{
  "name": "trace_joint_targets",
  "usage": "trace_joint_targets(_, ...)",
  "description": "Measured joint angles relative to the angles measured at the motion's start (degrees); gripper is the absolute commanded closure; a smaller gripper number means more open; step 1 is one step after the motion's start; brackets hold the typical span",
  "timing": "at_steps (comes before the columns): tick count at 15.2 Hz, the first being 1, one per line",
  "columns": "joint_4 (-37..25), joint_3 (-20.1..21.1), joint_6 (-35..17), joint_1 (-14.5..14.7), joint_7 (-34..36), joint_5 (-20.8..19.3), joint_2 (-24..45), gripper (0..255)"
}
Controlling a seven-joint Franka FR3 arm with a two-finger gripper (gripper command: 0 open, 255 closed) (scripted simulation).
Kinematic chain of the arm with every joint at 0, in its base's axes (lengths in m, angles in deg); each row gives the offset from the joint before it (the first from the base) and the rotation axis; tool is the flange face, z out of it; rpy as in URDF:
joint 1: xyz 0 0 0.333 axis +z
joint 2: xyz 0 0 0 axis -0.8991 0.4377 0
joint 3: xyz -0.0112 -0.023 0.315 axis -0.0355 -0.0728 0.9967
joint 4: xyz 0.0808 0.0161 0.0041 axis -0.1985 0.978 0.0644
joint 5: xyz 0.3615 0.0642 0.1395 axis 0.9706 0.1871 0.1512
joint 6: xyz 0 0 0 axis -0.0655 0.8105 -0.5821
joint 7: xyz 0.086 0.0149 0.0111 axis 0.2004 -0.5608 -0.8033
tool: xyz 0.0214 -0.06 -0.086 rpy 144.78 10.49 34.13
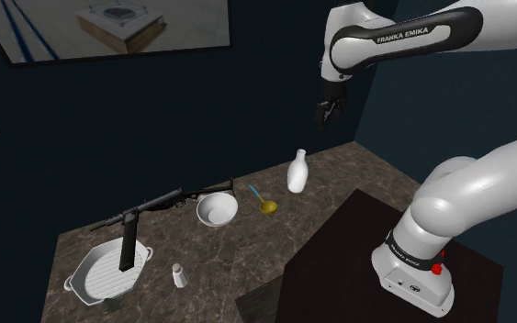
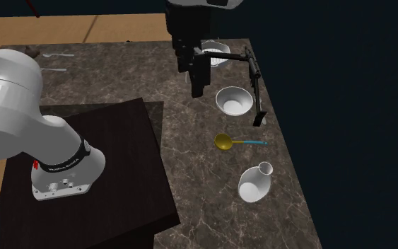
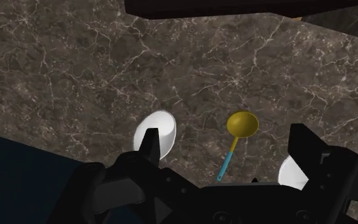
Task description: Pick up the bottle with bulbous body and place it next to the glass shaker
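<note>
A: Counter (image 1: pixel 247 252), from the shoulder view's left: we see a white ridged pan (image 1: pixel 84 280) at the near left corner, with part of a long black tool reaching out over it. Agreed?

B: Agreed. Just to its right we have the small white shaker (image 1: pixel 178 273), upright close to the counter's near edge.

A: Farther back we make out the rest of that long black tool (image 1: pixel 160 200), its right end touching or just beside a white bowl (image 1: pixel 217 211) — we cannot tell which.

B: Then the gold spoon (image 1: pixel 265 206) with the blue handle, lying flat between the bowl and the bottle.

A: That white bottle (image 1: pixel 297 172) with the round body stands upright at the far side, well apart from the shaker.

B: Right of that, we see the gripper (image 1: pixel 326 114) hanging in the air above the bottle and a little to its right, clear of it. In the wrist view its fingers (image 3: pixel 149 145) stand wide apart — nothing grasped; bottle, spoon and bowl lie on the counter below.

A: At the lower right we have the dark stand (image 1: pixel 357 229) carrying the arm (image 1: pixel 467 193).
</note>
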Motion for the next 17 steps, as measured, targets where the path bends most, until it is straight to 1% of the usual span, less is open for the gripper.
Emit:
trace_joint_targets(4,0.2,-2.6,-7.8,-0.9,-1.9,-0.4,7.3,0)
trace_joint_targets(9,-2.5,-5.4,-16.1,-1.5,-4.7,0.6,18.0,0)
trace_joint_targets(12,-4.2,-6.7,-20.2,-1.9,-6.6,1.9,23.7,0)
trace_joint_targets(15,-6.7,-7.6,-24.7,-2.2,-8.6,4.0,30.7,0)
trace_joint_targets(17,-9.1,-8.1,-26.6,-2.8,-10.5,5.6,35.1,0)
